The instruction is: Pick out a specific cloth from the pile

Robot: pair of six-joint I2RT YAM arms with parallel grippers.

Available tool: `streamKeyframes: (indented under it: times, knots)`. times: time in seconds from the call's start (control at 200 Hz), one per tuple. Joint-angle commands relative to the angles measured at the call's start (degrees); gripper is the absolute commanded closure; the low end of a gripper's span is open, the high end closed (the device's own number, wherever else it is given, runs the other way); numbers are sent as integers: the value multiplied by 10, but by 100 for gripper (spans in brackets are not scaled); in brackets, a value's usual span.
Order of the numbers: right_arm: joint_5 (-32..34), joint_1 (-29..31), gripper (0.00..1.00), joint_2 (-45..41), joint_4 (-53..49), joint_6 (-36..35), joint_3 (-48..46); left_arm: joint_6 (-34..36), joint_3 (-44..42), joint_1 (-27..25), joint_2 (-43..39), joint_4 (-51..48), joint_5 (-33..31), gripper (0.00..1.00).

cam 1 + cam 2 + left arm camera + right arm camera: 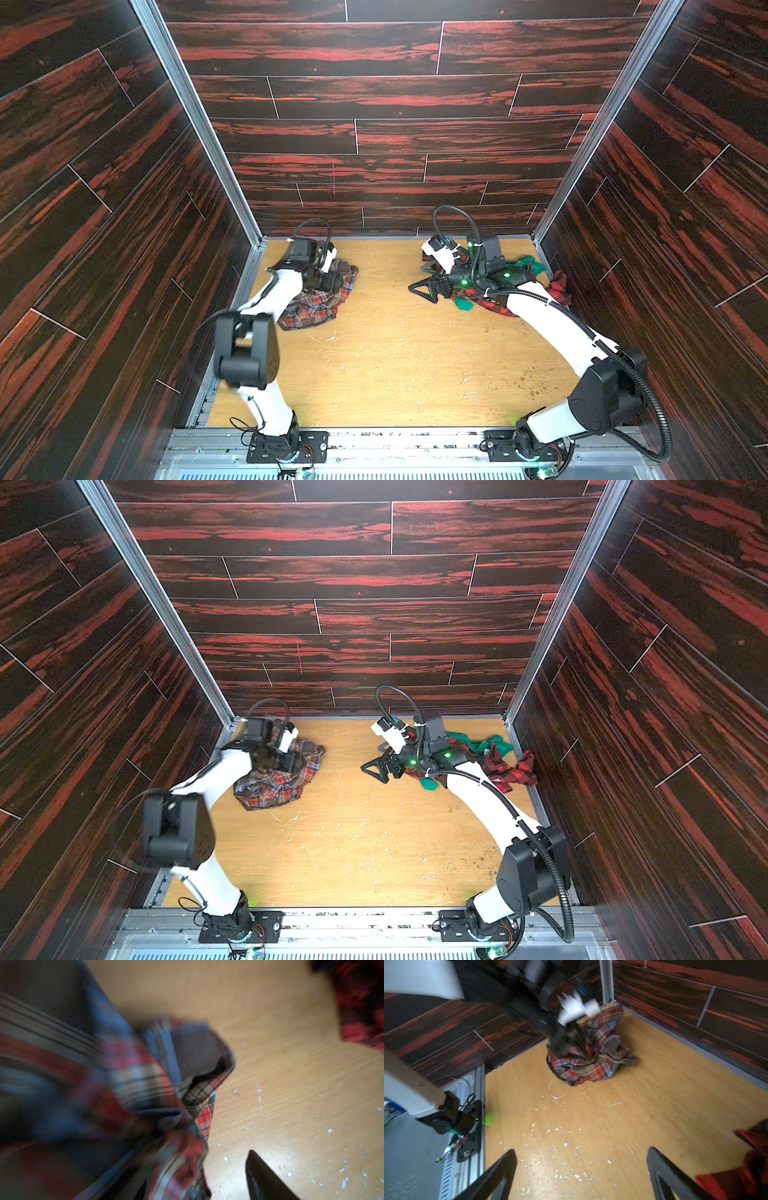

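The cloth (320, 305) (278, 785), a muted plaid shirt, lies crumpled on the table near the back left corner. My left gripper (328, 282) (289, 762) points down onto its top. In the left wrist view the cloth (145, 1084) is blurred and fills the space beside the left gripper (197, 1167), whose jaws stand apart, one finger (261, 1176) over bare wood. The pile (557, 289) (515, 771), a red-and-black check shirt with a green garment (528, 264), lies at the back right under my right arm. My right gripper (422, 284) (581, 1150) is open over bare table, just left of the pile.
The wooden table (395, 353) is scratched and flecked with white. Dark red plank walls (374, 124) close it in at the back and both sides, with metal posts at the back corners. A metal rail (395, 440) carrying both arm bases runs along the front edge.
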Motion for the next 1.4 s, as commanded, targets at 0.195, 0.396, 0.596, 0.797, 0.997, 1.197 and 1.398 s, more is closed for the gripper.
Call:
streamKeyframes:
  times: [0.195,0.396,0.596,0.797,0.997,1.197,1.398]
  knots:
    - [-11,-7,2,1,-31,-10,38,-167,-44,14,0,-45,-212,11]
    - [-3,-9,2,-6,-36,1,31,-277,-13,14,117,-75,-131,1]
    - [7,-13,2,-3,-48,-2,34,-325,104,40,250,-60,-147,1]
    - [16,-26,2,-17,-41,17,6,-315,258,71,331,-157,-144,1]
    - [20,-74,2,-51,7,59,-39,-283,179,75,205,-119,-134,1]
    - [115,-181,1,-95,145,159,-145,-234,-31,74,-12,129,-100,1]
    - [367,-234,1,-200,342,138,-345,-140,-327,73,-217,394,-268,1]
